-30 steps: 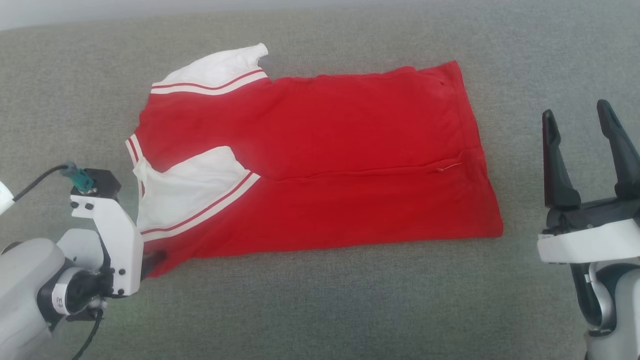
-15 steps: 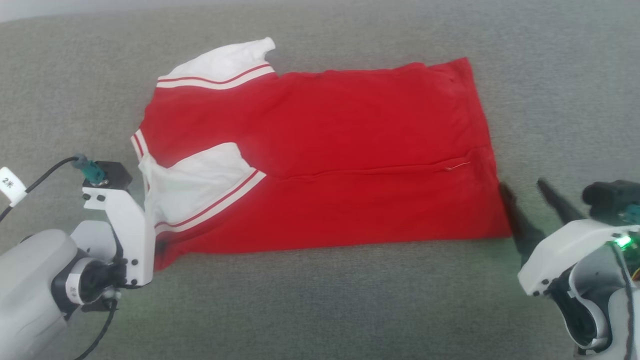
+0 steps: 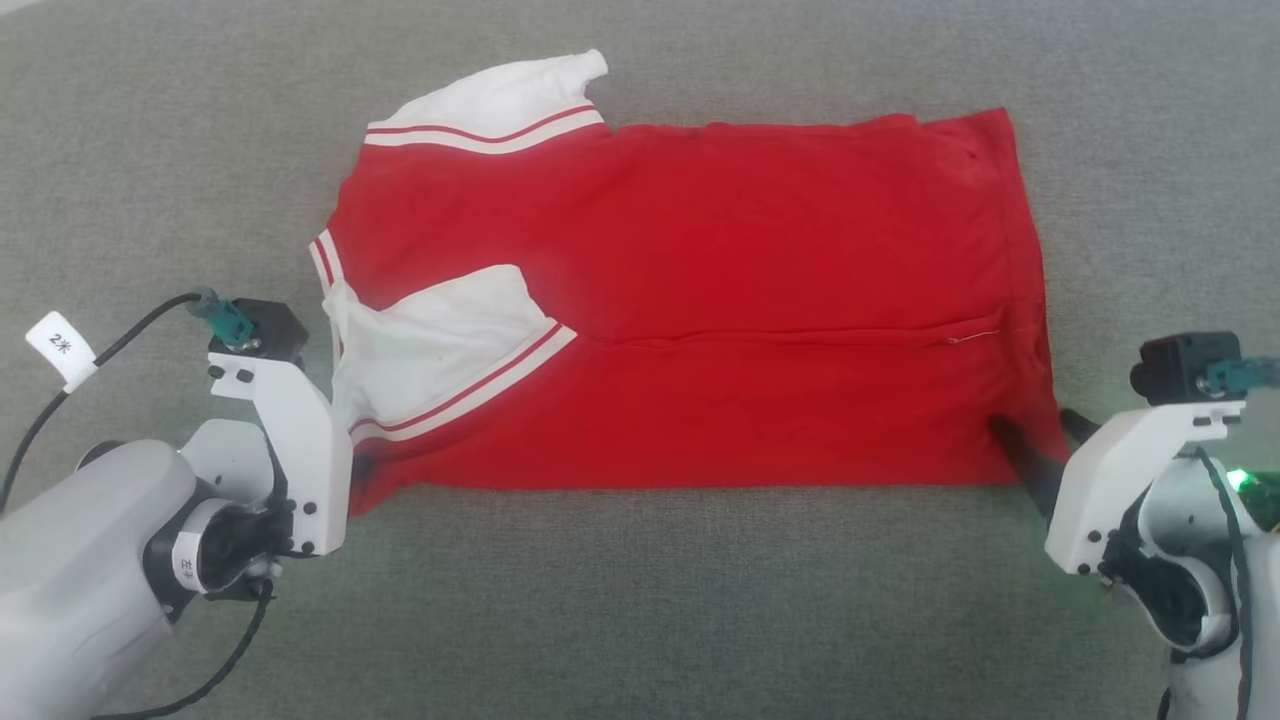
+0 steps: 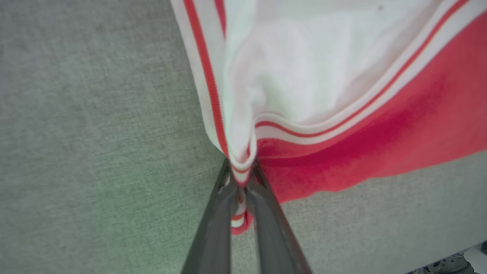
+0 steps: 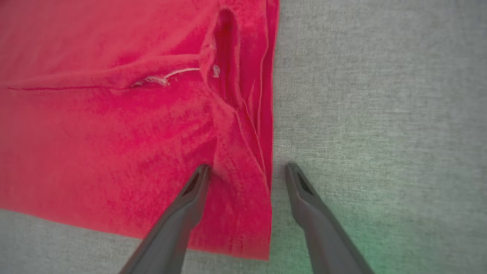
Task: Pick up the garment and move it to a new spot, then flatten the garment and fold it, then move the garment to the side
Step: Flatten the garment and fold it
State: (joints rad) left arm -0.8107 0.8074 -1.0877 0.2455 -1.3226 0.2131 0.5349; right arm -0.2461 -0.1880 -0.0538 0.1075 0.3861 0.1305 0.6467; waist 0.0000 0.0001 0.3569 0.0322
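Fold step, I reckon: left gripper (image 4: 241, 171) pinches trim of red white-sleeved jersey (image 3: 750, 250); right gripper (image 5: 247, 167) spread astride hem, close next.

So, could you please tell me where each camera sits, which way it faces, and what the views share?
Head view: on the head, looking down at the garment on the grey surface; left pincer lower left, right pincer lower right.
Left wrist view: on that wrist, along its shut fingers, clamping the striped trim.
Right wrist view: on that wrist, along its open fingers, straddling the hem edge.
Shared: garment and surface.
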